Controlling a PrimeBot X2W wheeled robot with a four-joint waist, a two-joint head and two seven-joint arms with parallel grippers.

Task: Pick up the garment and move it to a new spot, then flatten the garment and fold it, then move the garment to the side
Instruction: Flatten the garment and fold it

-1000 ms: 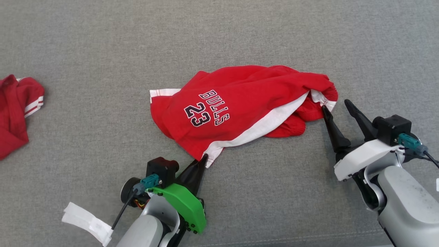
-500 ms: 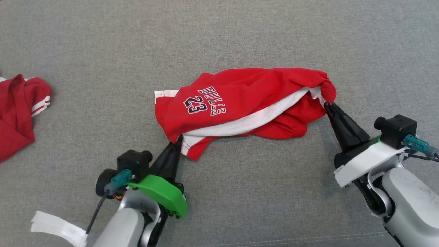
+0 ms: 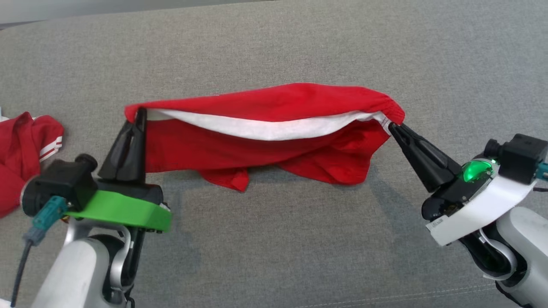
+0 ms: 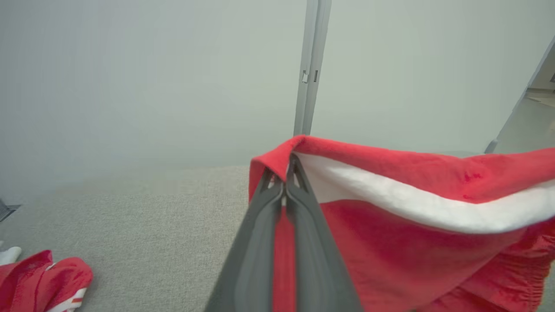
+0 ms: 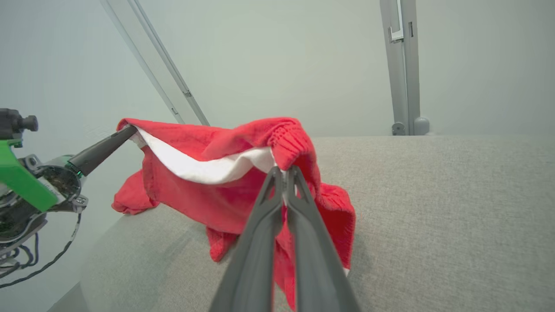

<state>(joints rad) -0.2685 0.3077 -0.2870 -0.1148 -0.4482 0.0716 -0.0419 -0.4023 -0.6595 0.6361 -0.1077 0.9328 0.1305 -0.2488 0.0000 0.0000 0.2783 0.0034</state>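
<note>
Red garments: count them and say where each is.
2. One red garment is strung between the left gripper and the right gripper, both shut on it. The other garment lies crumpled on the grey surface to the robot's left. More may lie outside the views.

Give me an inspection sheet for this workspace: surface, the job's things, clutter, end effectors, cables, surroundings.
Surface: grey woven fabric, no stains seen.
Job's things: red garment with a white band, stretched between both end effectors, lower folds drooping toward the surface.
Clutter: second red garment, crumpled at the far left.
End effectors: left end effector shut on the garment's left corner; right end effector shut on its gathered right edge.
Cables: dark cable running from a teal plug by the left wrist.
Surroundings: pale wall and grey posts behind.
</note>
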